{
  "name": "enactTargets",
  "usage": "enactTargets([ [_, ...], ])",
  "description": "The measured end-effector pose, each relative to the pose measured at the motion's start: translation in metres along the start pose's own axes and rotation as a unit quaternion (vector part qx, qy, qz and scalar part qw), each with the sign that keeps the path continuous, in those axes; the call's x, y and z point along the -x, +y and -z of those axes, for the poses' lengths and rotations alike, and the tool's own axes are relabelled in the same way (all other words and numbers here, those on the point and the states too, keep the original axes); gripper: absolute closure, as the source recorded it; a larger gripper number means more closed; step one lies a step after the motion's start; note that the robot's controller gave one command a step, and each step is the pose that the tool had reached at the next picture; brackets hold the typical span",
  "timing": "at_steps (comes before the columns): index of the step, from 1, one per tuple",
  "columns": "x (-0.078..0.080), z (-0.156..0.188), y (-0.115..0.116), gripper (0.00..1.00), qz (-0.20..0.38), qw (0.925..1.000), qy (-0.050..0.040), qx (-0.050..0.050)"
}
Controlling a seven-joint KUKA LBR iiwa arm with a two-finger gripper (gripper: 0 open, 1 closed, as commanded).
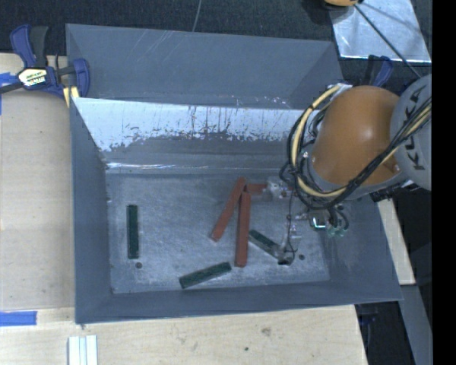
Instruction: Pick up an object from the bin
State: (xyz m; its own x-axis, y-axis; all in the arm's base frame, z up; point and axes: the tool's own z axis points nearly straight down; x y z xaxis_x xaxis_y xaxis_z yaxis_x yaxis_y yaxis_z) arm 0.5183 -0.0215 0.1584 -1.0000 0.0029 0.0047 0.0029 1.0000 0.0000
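Dark green bar (261,241), laid ten-to-four o'clock on the bin (175,204) floor, is overhung by the tool (286,257); whether the tool is apart or together cannot be told.

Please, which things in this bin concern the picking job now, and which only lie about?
Job: the tool; the short dark green bar nearest to it; the grey metal bin.
Lying about: two long reddish-brown sticks; the dark green flat bar at the left; the dark green flat bar at the front.
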Motion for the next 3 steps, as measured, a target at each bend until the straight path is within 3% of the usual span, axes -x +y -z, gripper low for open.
enactTargets([
  [1,0.002,0.004,0.000,0.00,0.000,1.0000,-0.0039,0.000],
  [2,0.008,-0.037,-0.006,0.00,0.039,0.9992,-0.0063,-0.001],
  [3,0.015,-0.074,-0.049,0.00,-0.003,1.0000,-0.0032,0.000],
])
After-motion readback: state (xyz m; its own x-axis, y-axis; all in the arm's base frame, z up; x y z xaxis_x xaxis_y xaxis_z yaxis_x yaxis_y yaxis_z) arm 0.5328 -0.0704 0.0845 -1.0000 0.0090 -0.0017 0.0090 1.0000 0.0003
